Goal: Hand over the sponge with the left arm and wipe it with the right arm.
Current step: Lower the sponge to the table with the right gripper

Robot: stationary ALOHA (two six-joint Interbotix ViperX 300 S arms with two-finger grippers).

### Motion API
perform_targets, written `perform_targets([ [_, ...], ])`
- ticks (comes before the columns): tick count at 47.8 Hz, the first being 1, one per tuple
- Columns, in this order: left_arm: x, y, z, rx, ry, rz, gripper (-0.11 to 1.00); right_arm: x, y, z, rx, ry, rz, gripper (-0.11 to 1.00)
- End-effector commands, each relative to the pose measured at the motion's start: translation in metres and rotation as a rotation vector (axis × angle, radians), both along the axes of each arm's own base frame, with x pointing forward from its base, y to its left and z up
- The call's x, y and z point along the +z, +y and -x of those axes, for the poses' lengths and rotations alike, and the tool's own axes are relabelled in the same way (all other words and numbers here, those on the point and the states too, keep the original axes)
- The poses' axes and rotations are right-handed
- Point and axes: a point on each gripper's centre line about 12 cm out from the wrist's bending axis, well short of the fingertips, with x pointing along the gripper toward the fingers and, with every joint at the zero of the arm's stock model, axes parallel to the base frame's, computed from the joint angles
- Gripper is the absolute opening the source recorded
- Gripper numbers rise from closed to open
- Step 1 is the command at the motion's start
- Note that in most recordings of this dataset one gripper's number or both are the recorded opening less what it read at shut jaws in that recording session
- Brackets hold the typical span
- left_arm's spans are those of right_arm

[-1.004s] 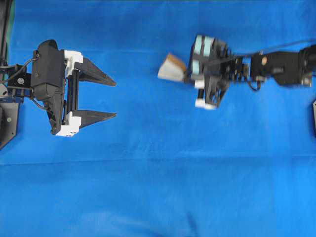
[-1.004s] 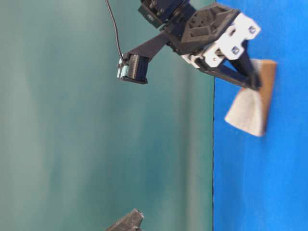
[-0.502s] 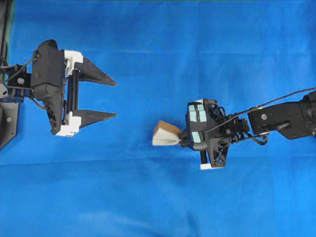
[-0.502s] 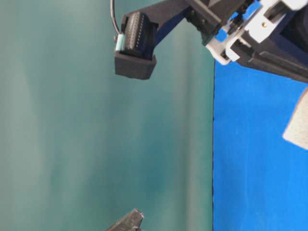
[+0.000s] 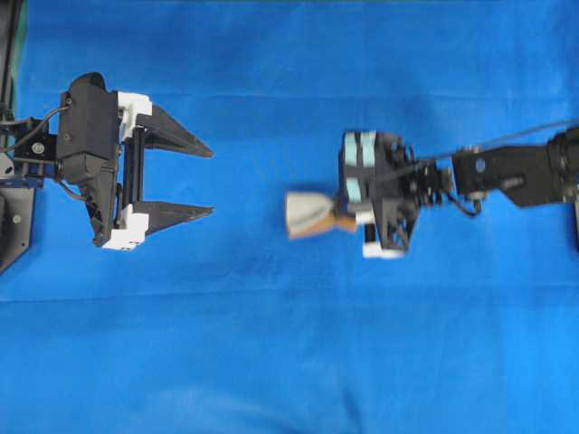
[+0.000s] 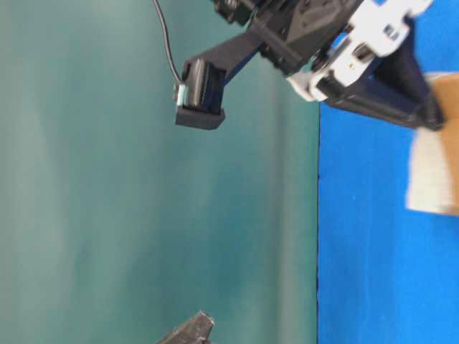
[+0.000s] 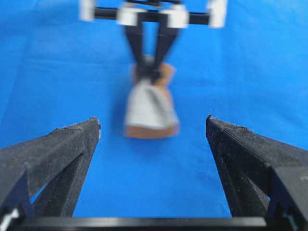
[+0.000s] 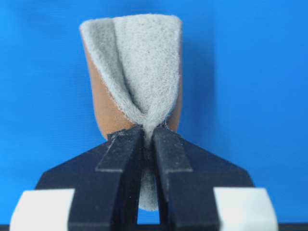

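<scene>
The right gripper (image 5: 336, 215) is clamped narrow on the sponge (image 5: 309, 214), pinching it so hard that the grey top folds in on itself, with the orange-brown layer wrapped round the outside. In the right wrist view the two fingers (image 8: 123, 155) meet almost flush on the pad (image 8: 132, 72), which fans out beyond the tips. The sponge sits straight ahead of this gripper, on the side toward the left gripper (image 5: 204, 179), down at the blue cloth (image 5: 289, 362); the table-level view shows it (image 6: 432, 175) against the cloth, though whether it presses down or just skims I cannot tell.

Over the last second the sponge has travelled across the cloth: from the far side, over to the near side, and now back to about the middle. Both it and the gripper are motion-blurred now. That reads as back-and-forth wiping strokes, so the handover looks finished and the wiping is under way.

The left gripper stands wide, holding nothing, well apart from the sponge, and has not shifted in that time. From its own camera the sponge (image 7: 150, 106) lies ahead, between the lines of its two spread fingers (image 7: 57, 144) but well beyond their tips.

What remains, by my judgement, is only more strokes; the grip looks firm enough not to slip.
</scene>
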Motion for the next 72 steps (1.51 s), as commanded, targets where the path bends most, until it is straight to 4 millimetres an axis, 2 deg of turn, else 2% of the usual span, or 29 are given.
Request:
perform_targets([
  [1, 0.006, 0.000, -0.002, -0.001, -0.023, 0.000, 0.89, 0.014, -0.027, -0.001, -0.050, -0.037, 0.025, 0.11],
  [5, 0.006, 0.000, -0.002, -0.001, -0.023, 0.000, 0.89, 0.015, -0.042, 0.001, -0.076, -0.038, 0.039, 0.11],
  [9, 0.006, 0.000, -0.002, -0.001, -0.023, 0.000, 0.89, 0.015, -0.048, 0.002, -0.083, -0.038, 0.046, 0.11],
  [46, 0.006, 0.000, -0.002, -0.001, -0.025, 0.000, 0.89, 0.017, -0.042, 0.000, -0.076, -0.059, 0.034, 0.11],
  [54, 0.006, 0.000, -0.002, -0.001, -0.025, 0.000, 0.89, 0.017, -0.039, 0.000, -0.067, -0.056, 0.036, 0.58],
  [58, 0.006, 0.000, -0.002, -0.001, -0.023, 0.000, 0.89, 0.017, -0.039, 0.000, -0.073, -0.058, 0.031, 0.72],
  [72, 0.006, 0.000, -0.002, -0.002, -0.023, -0.003, 0.89, 0.026, -0.036, -0.001, -0.072, -0.083, 0.028, 0.74],
])
